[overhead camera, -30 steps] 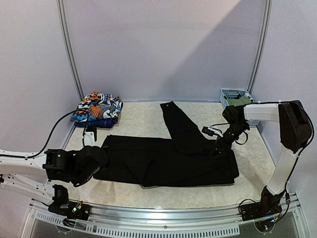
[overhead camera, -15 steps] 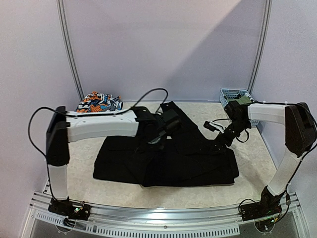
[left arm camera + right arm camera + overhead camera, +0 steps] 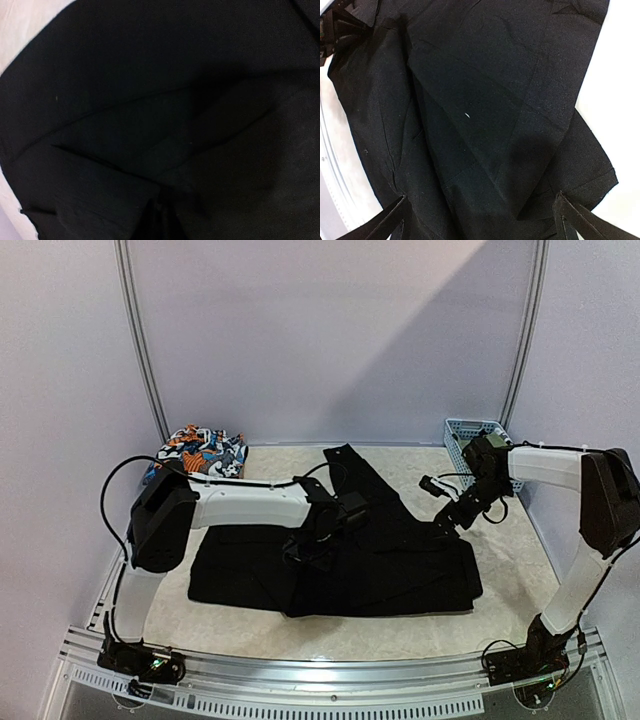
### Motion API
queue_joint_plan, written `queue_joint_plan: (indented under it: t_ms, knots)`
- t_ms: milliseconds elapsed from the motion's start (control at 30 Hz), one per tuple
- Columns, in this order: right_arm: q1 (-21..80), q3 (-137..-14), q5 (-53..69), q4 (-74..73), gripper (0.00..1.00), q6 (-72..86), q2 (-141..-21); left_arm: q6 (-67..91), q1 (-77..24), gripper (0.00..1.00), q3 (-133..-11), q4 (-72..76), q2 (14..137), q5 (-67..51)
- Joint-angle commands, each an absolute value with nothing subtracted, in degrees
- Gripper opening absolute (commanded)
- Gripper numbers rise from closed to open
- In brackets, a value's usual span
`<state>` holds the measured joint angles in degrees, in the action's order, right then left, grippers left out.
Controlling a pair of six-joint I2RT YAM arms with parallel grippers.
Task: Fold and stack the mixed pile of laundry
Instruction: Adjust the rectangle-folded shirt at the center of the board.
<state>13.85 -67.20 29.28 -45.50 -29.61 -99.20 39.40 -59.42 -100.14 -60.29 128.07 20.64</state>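
Note:
The long black trousers [image 3: 400,560] lie spread on the table, one leg angled toward the back. My left gripper [image 3: 318,535] is down on their middle. In the left wrist view black cloth [image 3: 150,75] fills the frame, and the gripper [image 3: 161,210] has its fingers together where a crease ends. My right gripper [image 3: 447,523] hovers over the trousers' right part. In the right wrist view it [image 3: 482,220] is wide open and empty above the folded cloth [image 3: 485,100]. The orange-blue-white print [image 3: 197,455] lies at the back left. Blue cloth shows by it, and green cloth in the basket.
A light-blue lattice basket [image 3: 468,432] stands at the back right corner, behind my right arm. The left arm's white link [image 3: 240,505] spans the table's left half. Bare table [image 3: 620,75] shows right of the trousers, and a metal rail [image 3: 330,680] runs along the near edge.
My left arm swung from the table's left edge out over the trousers, then came down and slightly nearer on their middle. My right gripper drew slightly back and right. The trousers hardly shifted.

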Motion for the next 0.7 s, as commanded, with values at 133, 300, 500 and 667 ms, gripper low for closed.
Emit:
queue_joint_plan:
  t_ms: [133,300,500,667]
  knots:
    - [13.51,-66.71,31.01,-45.77,0.99,-30.14,-99.61,53.33,-60.27,0.00,-83.02,-57.70,108.90,35.33]
    - [13.40,-66.99,31.87,-46.04,0.99,-30.40,-99.97,74.80,-64.31,0.07,-54.80,-44.99,86.78,33.81]
    - [13.44,-67.81,33.20,-46.68,0.99,-30.56,-101.39,81.25,-68.48,0.37,-50.61,-50.18,84.19,30.35]
    - [13.45,-68.07,33.92,-47.47,0.99,-30.62,-101.56,80.79,-68.74,0.45,-55.12,-55.29,82.28,36.02]
